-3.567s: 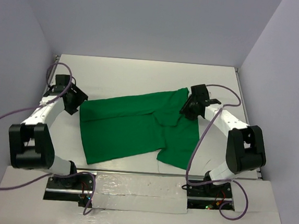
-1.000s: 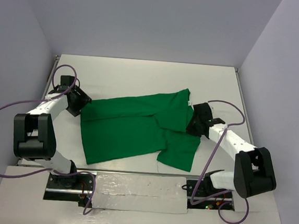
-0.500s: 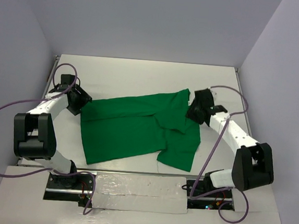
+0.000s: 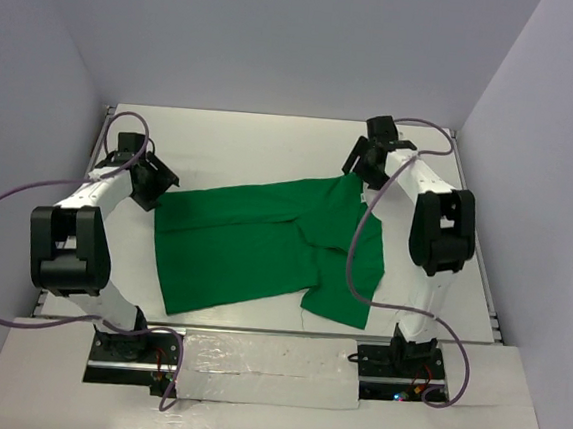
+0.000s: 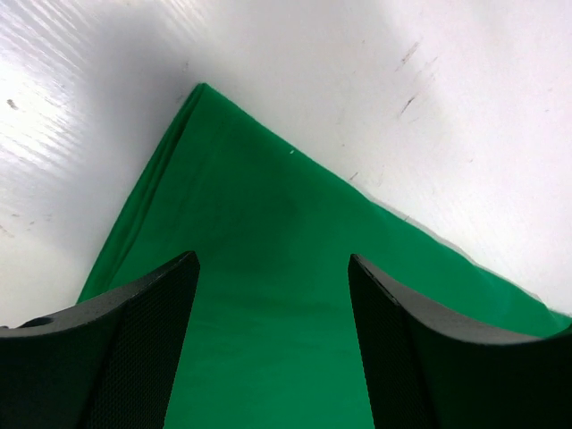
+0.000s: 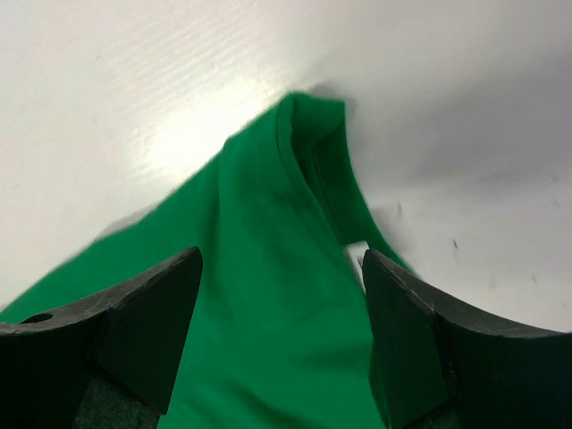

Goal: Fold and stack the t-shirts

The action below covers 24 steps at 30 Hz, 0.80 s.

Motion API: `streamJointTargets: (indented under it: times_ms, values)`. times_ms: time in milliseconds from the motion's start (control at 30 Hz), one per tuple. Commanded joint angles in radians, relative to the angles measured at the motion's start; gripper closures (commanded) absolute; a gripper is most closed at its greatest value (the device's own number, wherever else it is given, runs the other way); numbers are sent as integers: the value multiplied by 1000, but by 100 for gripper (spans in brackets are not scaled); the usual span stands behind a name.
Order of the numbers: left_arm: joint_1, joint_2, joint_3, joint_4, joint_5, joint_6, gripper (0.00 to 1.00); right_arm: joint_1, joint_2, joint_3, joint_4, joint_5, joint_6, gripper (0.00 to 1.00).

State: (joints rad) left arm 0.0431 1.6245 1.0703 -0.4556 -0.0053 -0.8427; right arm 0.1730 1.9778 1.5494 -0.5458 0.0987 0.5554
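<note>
**Both claws over the shirt's far corners, folding barely begun**

The green t-shirt point(image 4: 264, 243) lies spread across the middle of the white table point(image 4: 253, 136). It is rumpled, and its right part laps over itself. The left gripper point(image 4: 155, 185) sits at the shirt's far-left corner and the right gripper point(image 4: 363, 167) at its far-right corner. Each wrist view shows the fingers spread wide with cloth between them and nothing pinched. I judge the task to be early: no tidy fold is made yet, and stacking remains.
</note>
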Motion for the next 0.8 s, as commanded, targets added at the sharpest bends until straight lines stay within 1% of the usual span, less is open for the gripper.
streamJointTargets:
  times_ms: [0,133,167,233,367,400,433,533,600,667,767]
  values:
    - [-8,45,52,9,31,0,24,-3,103,144,-87,38,-12,20]
    - [-7,82,62,5,26,3,24,-3,176,195,-119,83,-2,20]
    - [-8,93,62,5,23,2,24,-4,193,195,-117,90,4,22]
    - [-5,112,63,3,20,2,24,-9,205,196,-119,114,22,30]
    - [0,135,51,12,18,-4,24,-18,212,196,-95,107,49,38]
    - [3,136,47,14,16,-6,24,-20,229,204,-103,107,56,46]
    - [12,134,33,17,17,-6,24,-23,239,211,-111,106,62,52]
    - [49,128,1,37,32,-2,24,-28,222,176,-93,109,76,63]
    - [63,129,-10,40,36,4,24,-33,204,141,-64,106,81,65]
    - [64,132,-10,40,36,7,24,-32,200,135,-62,106,84,65]
    - [64,133,-9,49,42,5,24,-33,203,139,-69,105,84,62]
